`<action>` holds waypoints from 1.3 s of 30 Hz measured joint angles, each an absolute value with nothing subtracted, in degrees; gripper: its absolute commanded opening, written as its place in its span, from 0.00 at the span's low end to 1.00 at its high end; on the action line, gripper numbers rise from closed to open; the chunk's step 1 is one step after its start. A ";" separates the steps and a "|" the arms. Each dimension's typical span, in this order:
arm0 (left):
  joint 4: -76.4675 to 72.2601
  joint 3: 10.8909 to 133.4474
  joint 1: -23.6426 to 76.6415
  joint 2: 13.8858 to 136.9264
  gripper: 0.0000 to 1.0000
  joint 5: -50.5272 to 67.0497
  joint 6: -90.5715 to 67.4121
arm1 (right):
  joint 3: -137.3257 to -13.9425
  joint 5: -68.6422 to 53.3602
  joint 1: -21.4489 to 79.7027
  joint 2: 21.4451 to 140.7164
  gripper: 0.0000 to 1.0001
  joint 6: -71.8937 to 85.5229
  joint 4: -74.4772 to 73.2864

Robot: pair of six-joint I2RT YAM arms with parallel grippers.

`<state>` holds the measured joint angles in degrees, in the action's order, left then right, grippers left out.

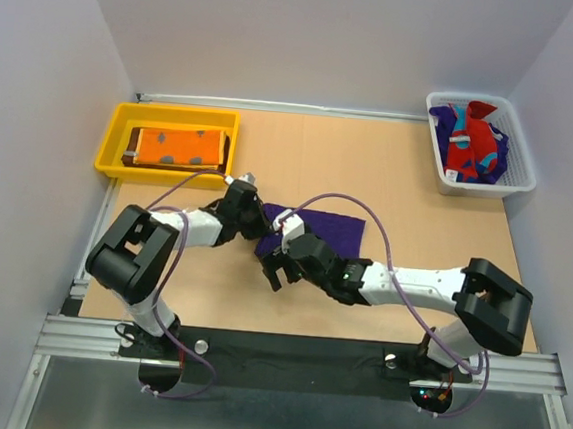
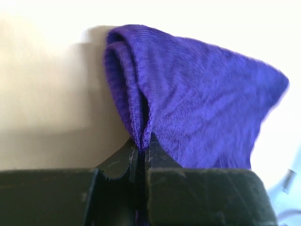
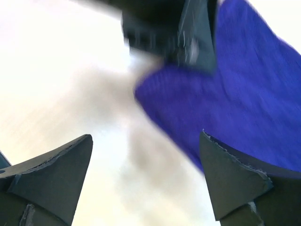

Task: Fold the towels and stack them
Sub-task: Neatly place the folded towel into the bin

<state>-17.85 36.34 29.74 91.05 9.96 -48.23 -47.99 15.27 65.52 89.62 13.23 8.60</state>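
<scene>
A deep purple towel (image 1: 330, 228) lies mid-table, its left end lifted and folded over. My left gripper (image 1: 263, 221) is shut on that doubled edge; the left wrist view shows the cloth (image 2: 202, 108) pinched between the jaws of the left gripper (image 2: 141, 143). My right gripper (image 1: 277, 271) hangs open just in front of the towel's left end, holding nothing. In the right wrist view the right gripper (image 3: 145, 137) stands wide apart, with the purple towel (image 3: 244, 94) beyond its right finger. A folded orange towel (image 1: 177, 146) rests on a dark brown towel (image 1: 128, 153).
The yellow tray (image 1: 112, 144) holding the folded pair sits at the back left. At the back right a white mesh basket (image 1: 520, 180) holds a red and teal towel (image 1: 470, 150) and some purple cloth (image 1: 445, 118). Grey walls close in the left, right and back.
</scene>
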 measured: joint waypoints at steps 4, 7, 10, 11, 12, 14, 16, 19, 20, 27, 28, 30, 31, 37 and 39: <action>-8.99 46.33 25.96 94.54 0.02 7.05 -40.71 | -44.34 17.85 64.88 84.68 1.00 13.32 8.60; -2.92 54.26 21.80 97.34 0.02 5.13 -34.98 | -41.74 19.14 64.45 81.14 1.00 13.30 8.23; 3.55 63.53 17.02 100.62 0.02 2.76 -29.82 | -40.10 20.18 64.01 78.67 1.00 13.10 7.86; 5.17 65.82 16.16 101.36 0.02 2.24 -28.77 | -39.59 20.51 63.77 78.11 1.00 13.06 7.88; 6.79 69.17 14.79 102.54 0.02 1.45 -27.42 | -39.22 20.64 63.72 77.71 1.00 13.04 7.81; 9.76 74.39 12.93 104.40 0.02 0.56 -25.41 | -38.46 20.82 63.46 77.25 1.00 12.86 7.60; 12.05 79.11 11.60 106.08 0.02 0.19 -23.92 | -38.17 20.80 63.31 77.25 1.00 12.78 6.85; 15.79 86.46 9.69 108.84 0.02 -0.10 -21.91 | -38.09 20.78 62.81 77.45 1.00 12.19 6.39; 17.04 88.44 9.08 109.58 0.02 -0.12 -21.23 | -38.09 20.69 62.67 77.69 1.00 11.97 6.39; 24.36 99.96 5.06 113.21 0.03 -2.55 -15.64 | -38.35 19.05 61.17 81.87 1.00 11.35 5.54; 24.97 101.32 4.38 113.58 0.03 -3.07 -14.66 | -38.52 18.76 61.06 82.28 1.00 11.27 5.23; 26.00 104.03 2.90 114.63 0.03 -3.95 -12.84 | -39.07 18.13 60.71 83.05 1.00 10.85 4.71; 26.37 105.34 2.26 115.31 0.03 -4.36 -11.81 | -39.38 17.91 60.64 83.31 1.00 10.70 4.51; 29.02 110.72 -0.45 118.65 0.03 -6.33 -5.56 | -41.93 17.06 60.31 84.68 1.00 9.69 2.68; 29.87 111.48 -1.06 119.13 0.03 -6.59 -3.62 | -43.16 16.71 60.27 85.19 1.00 9.39 1.89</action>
<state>29.87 111.48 -1.06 119.13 -6.59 -3.62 -43.16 16.71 60.27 85.19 9.39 1.89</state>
